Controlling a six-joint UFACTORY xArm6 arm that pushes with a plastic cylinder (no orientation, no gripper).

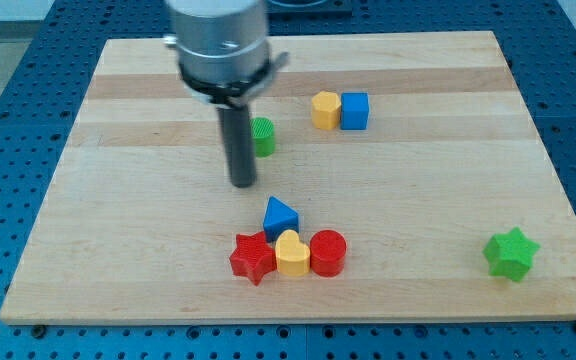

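1. My tip (243,183) rests on the wooden board (118,240), left of centre; it is a plain rod, nothing to open or close.
2. The green block (263,136) sits just upper right, half hidden behind the rod.
3. The blue triangle (280,215) lies below right, near but apart.

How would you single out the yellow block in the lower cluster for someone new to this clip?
On the wooden board, find the tight group near the view's bottom centre. The yellow heart sits between the red star and red cylinder, below the blue triangle; it is the only yellow there.

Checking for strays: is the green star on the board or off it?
On it. The green star lies on the wooden board near the view's bottom-right corner, inside both edges, far from my tip.
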